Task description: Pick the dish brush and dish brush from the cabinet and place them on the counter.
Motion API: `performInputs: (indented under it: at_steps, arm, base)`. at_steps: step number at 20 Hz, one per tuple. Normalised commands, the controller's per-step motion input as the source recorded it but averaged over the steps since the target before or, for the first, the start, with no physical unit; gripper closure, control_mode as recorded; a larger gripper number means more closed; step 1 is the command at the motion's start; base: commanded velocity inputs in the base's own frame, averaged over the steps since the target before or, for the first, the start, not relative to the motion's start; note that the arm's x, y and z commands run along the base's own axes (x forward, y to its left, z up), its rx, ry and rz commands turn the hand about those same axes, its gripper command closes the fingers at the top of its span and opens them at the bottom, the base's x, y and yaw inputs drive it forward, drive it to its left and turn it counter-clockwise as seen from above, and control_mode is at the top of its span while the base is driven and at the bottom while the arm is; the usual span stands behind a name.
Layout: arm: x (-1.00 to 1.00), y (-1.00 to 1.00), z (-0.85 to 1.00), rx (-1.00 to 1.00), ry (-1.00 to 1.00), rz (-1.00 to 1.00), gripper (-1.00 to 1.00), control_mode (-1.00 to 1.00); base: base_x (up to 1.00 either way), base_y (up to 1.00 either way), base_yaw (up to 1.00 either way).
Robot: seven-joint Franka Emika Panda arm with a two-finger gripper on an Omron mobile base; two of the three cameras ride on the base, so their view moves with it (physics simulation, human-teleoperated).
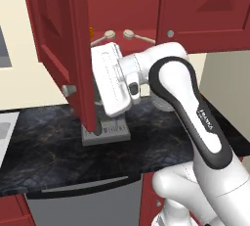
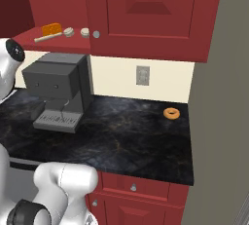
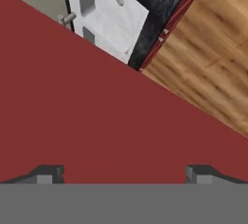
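Writing first: white "FRANKA" lettering runs down the black band of the arm in the left base view, and that is all the text that can be read. Up on the red inner shelf of the cabinet, two pale beige dish brushes lie side by side, round flat heads close together, thin handles splaying outward: one dish brush has its head toward 3 o'clock and its handle running off toward 8 o'clock, the other dish brush has its head at 9 o'clock and its handle reaching toward 4 o'clock. From the right base view the first brush shows whole, lying just in front of a small orange block, while the second is mostly hidden behind the shut door, just its head peeking out. The open cabinet door hangs at 9 o'clock of the arm's wrist, silver knob at its lower edge. In the hand view the gripper has its two dark tips set far apart, jaws wide and nothing between them, with a flat red surface right in front. Below sits a grey coffee machine on the counter, and a small brown doughnut lies at 3 o'clock of it, well apart.
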Motion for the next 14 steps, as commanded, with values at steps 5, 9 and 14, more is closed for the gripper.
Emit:
performInputs:
  at_steps: [5, 9, 14]
  arm:
    - [0.00, 0.31, -0.07, 0.00, 0.00, -0.11, -1.00, -1.00]
    - [0.01, 0.14, -0.03, 0.00, 0.00, -0.07, -1.00, -1.00]
    - [0.03, 0.36, -0.09, 0.00, 0.00, -0.10, -1.00, -1.00]
  base:
    - [0.00, 0.00, 0.00]
    - [0.00, 0.00, 0.00]
    - [0.00, 0.00, 0.00]
